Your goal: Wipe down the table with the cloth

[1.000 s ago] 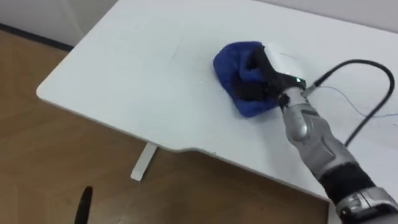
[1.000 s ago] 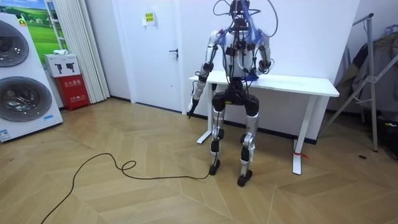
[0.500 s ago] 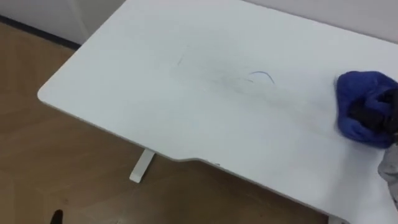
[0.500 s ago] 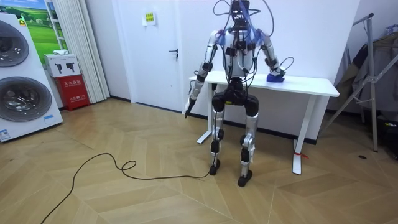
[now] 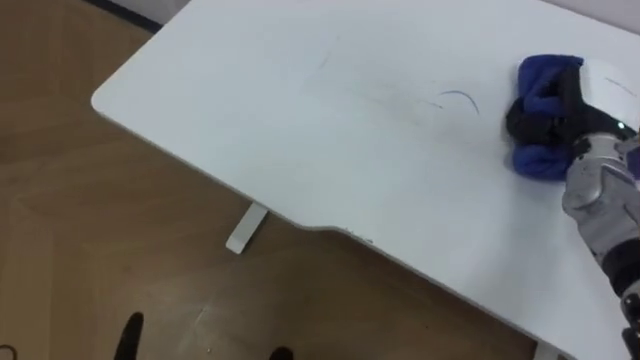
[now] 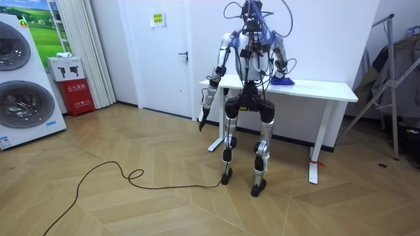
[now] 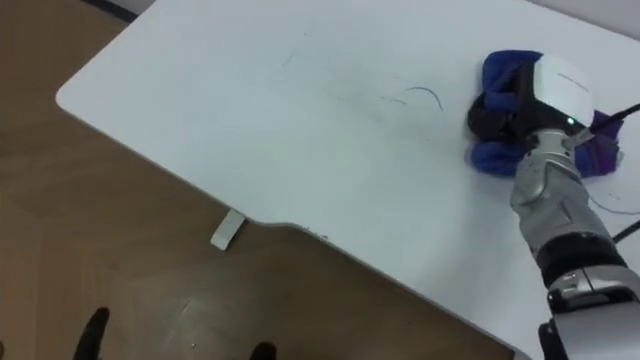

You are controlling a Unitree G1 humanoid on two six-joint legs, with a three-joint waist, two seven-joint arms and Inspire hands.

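Note:
A white table (image 5: 300, 130) stands before me, and in the room view I stand at its near edge (image 6: 315, 87). A crumpled blue cloth (image 5: 538, 88) (image 7: 492, 150) lies on the top toward my right. My right hand (image 5: 560, 112) (image 7: 520, 108) rests on it with dark fingers curled into the fabric, and its arm comes in from the lower right. Just left of the cloth a faint curved pen mark (image 5: 460, 97) (image 7: 425, 95) shows on the top. My left hand (image 6: 204, 117) (image 5: 130, 335) hangs by my side over the floor, fingers straight.
The table's front edge and left corner (image 5: 100, 100) drop to wooden floor, with a white table foot (image 5: 247, 228) below. In the room view, washing machines (image 6: 23, 98) and a red box (image 6: 77, 95) stand at the left, a metal rack (image 6: 394, 78) at the right.
My right hand swept the blue cloth from the table's middle toward my right, then drew it back a little to the left. The eye views shifted with the head.

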